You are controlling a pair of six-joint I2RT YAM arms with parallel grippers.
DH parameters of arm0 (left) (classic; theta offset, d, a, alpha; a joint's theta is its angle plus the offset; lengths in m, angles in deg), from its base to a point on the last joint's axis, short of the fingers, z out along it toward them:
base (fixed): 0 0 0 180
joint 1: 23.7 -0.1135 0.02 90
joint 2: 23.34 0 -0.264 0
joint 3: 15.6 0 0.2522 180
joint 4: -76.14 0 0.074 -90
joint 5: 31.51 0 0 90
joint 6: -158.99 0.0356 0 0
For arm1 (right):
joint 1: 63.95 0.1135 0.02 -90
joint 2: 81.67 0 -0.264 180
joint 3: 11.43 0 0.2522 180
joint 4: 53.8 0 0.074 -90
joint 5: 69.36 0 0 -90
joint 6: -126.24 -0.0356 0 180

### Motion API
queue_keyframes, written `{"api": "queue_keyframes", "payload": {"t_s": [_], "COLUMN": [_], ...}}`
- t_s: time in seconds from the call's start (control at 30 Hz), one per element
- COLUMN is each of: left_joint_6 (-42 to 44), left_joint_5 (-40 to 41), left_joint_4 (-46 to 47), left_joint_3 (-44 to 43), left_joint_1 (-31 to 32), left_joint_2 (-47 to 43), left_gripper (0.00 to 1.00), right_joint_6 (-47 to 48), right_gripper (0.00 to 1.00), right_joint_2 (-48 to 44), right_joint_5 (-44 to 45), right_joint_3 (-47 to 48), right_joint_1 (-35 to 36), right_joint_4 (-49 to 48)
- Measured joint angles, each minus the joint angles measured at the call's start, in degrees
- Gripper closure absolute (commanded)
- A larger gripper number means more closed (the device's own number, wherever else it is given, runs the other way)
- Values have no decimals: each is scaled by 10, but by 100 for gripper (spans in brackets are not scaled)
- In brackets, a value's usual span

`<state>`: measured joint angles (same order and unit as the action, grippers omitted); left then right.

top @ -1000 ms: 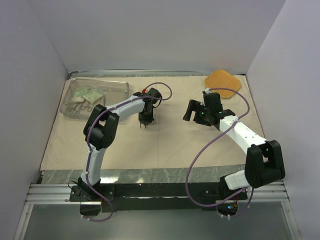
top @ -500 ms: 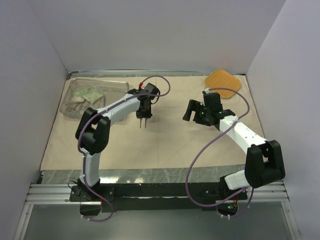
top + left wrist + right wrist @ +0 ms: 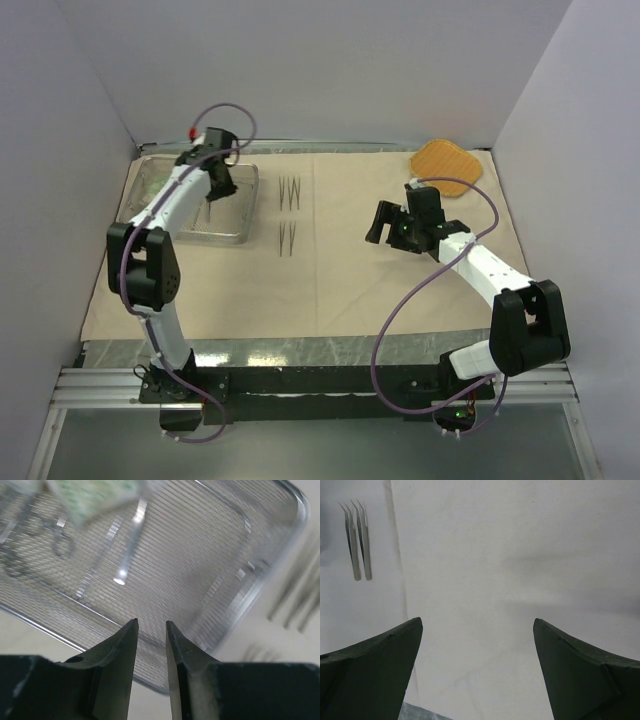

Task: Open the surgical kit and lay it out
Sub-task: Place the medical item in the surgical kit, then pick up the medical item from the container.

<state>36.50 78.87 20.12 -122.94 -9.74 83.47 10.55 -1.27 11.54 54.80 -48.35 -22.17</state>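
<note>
2 sets of tweezers (image 3: 290, 192) lie on the beige cloth (image 3: 350, 285) at 3 o'clock of the wire-mesh tray (image 3: 300, 510), which holds the forceps (image 3: 61, 544) and a packet (image 3: 95, 495). Over that tray the left gripper (image 3: 151, 625) hangs empty, with only a slit between its jaws. It likely needs to widen and drop onto the next item, while the right gripper (image 3: 477, 622) gapes empty.

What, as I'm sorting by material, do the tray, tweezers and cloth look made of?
Tray: apparently bright steel wire mesh, from its fine grid and glinting rim. Tweezers: likely steel, thin, grey, dull sheen. Cloth: beige matte fabric or paper wrap, with fold creases; which one is unclear.
</note>
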Motion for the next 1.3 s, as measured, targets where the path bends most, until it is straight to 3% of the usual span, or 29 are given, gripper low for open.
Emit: {"api": "queue_keyframes", "payload": {"t_s": [0.23,0.8,0.9,1.23,1.3], "left_joint_6": [20,44,44,53,54], "left_joint_5": [-8,-85,-90,-86,-88], "left_joint_4": [26,57,56,53,53], "left_joint_3": [-12,-147,-147,-151,-151], "left_joint_1": [-109,-135,-135,-138,-138], "left_joint_2": [37,232,247,251,250], "left_gripper": [65,63,66,92,93], "right_joint_6": [0,-2,-4,-8,-9], "right_gripper": [0,0,0,0,0], "right_joint_2": [0,0,0,0,0], "right_joint_5": [-1,-3,-3,-3,-3], "right_joint_3": [-4,-4,-4,-5,-5], "right_joint_1": [0,0,0,0,0], "right_joint_4": [-4,-3,-3,-3,-3]}}
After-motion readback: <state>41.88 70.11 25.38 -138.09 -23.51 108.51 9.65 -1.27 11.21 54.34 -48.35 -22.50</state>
